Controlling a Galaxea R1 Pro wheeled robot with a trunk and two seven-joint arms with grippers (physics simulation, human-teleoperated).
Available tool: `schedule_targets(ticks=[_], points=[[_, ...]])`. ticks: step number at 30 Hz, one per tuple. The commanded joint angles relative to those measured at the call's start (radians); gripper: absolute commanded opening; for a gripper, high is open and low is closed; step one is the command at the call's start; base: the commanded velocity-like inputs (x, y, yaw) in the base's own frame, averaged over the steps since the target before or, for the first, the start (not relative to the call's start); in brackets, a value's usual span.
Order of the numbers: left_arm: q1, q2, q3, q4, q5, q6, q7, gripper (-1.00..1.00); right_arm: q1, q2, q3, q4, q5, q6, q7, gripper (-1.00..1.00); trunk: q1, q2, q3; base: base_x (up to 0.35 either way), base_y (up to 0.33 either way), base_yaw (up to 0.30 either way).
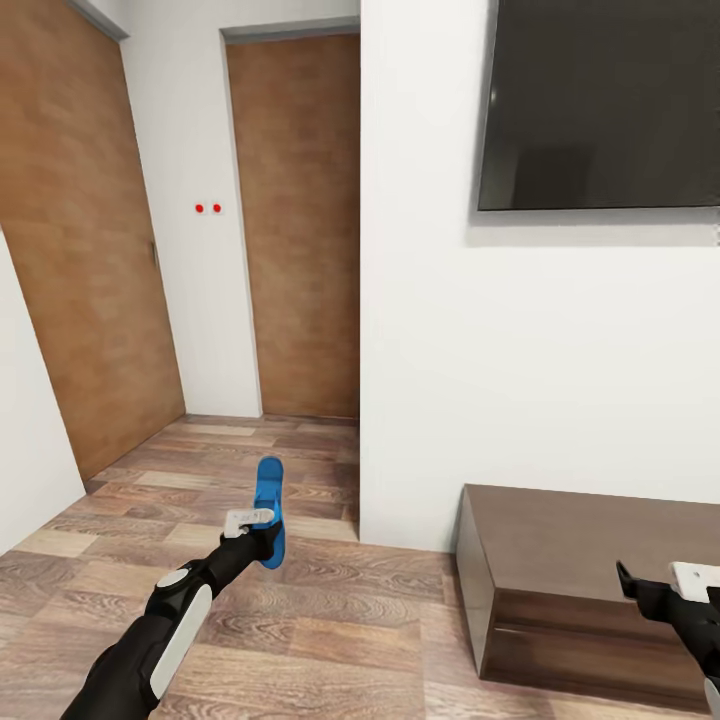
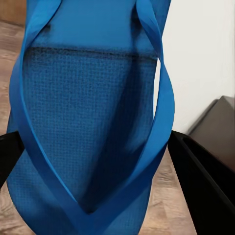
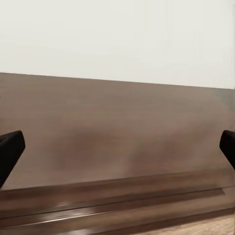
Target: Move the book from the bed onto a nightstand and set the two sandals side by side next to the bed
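- A wooden door (image 1: 70, 230) is seen far left, a second one (image 1: 295, 230) set back in the hallway.
- One blue sandal (image 1: 269, 510) is held upright over the plank floor (image 1: 300, 620), pinched by the left claw (image 1: 252, 522), straps (image 2: 161, 98) facing the wrist camera.
- A dark TV (image 1: 600, 100) is mounted on the white wall (image 1: 520, 360).
- Low dark brown cabinet (image 1: 570, 580) below, against the wall.
- Right claw (image 1: 690, 580) is hung over the cabinet's right end, fingertips (image 3: 10, 149) spread wide, nothing gripped.
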State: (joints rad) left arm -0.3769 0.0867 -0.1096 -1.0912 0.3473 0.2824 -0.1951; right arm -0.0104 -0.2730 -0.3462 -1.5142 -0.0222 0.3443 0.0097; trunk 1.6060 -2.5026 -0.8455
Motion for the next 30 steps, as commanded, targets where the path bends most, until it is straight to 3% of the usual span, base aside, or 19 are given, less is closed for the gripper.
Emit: schedule_targets(ticks=[1, 13, 24, 30], points=[[0.0, 0.001, -0.001, -0.001, 0.009, 0.006, 0.001, -1.0, 0.0, 0.0, 0.0, -0.001, -0.002, 0.005, 0.001, 1.0, -0.001, 0.0, 0.003, 0.0, 0.0, 0.0], [0.0, 0.001, -0.002, -0.001, 0.009, 0.006, 0.001, -1.0, 0.0, 0.0, 0.0, -0.001, -0.002, 0.005, 0.001, 1.0, -0.006, 0.003, 0.049, 0.0, 0.0, 0.0], [0.0, -0.001, -0.004, 0.015, 0.01, 0.004, 0.0, -1.0, 0.0, 0.0, 0.001, 0.007, -0.005, 0.005, 0.002, 1.0, -0.049, 0.08, 0.084, 0.0, 0.0, 0.0], [0.001, 0.005, -0.002, 0.092, 0.01, -0.002, -0.004, -1.0, 0.0, 0.0, 0.001, 0.027, -0.005, 0.005, 0.003, 1.0, -0.072, 0.122, 0.102, 0.0, 0.0, 0.0]])
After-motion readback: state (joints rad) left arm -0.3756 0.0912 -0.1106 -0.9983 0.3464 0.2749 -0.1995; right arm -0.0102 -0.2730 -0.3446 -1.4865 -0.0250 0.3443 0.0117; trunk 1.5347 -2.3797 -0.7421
